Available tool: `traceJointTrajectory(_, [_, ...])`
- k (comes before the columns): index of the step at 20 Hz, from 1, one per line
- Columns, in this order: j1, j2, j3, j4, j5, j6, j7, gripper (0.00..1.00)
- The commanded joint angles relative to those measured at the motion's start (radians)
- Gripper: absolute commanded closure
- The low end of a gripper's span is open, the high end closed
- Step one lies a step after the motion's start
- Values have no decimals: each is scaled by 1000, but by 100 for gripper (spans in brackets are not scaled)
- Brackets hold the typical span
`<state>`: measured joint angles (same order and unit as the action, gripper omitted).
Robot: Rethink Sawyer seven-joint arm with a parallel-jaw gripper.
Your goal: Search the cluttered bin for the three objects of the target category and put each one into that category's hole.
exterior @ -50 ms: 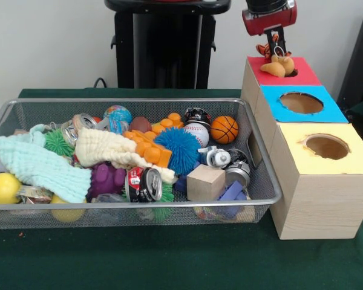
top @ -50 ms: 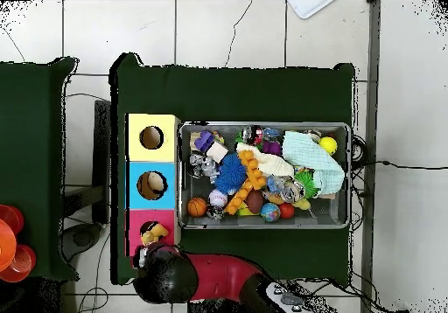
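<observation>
Gripper [exterior @ -50 ms: 279,47] pinches a tan plush toy [exterior @ -50 ms: 280,64] over the red box's hole [exterior @ -50 ms: 290,73] (bin's two o'clock in front view). This delivery looks nearly done; the bin [exterior @ -50 ms: 257,154] remains crowded, remaining targets unclear.

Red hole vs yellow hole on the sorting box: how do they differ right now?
The red hole has a tan and orange toy at its mouth, under the gripper; the yellow hole is open and unblocked. Red sits at the far end, yellow nearest the camera. Both are round cutouts in the box top.
</observation>
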<state>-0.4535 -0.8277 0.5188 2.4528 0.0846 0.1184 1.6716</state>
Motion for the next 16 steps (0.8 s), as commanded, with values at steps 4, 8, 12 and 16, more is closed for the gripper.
traceJointTrajectory(4, [-24, 43, -7, -51, -18, -95, 179, 100])
traceJointTrajectory(8, [-20, 45, -8, -54, -19, -103, 180, 100])
traceJointTrajectory(12, [-13, 44, -11, -60, -18, -105, 179, 100])
traceJointTrajectory(16, [-13, -5, 7, -47, 4, -57, 188, 100])
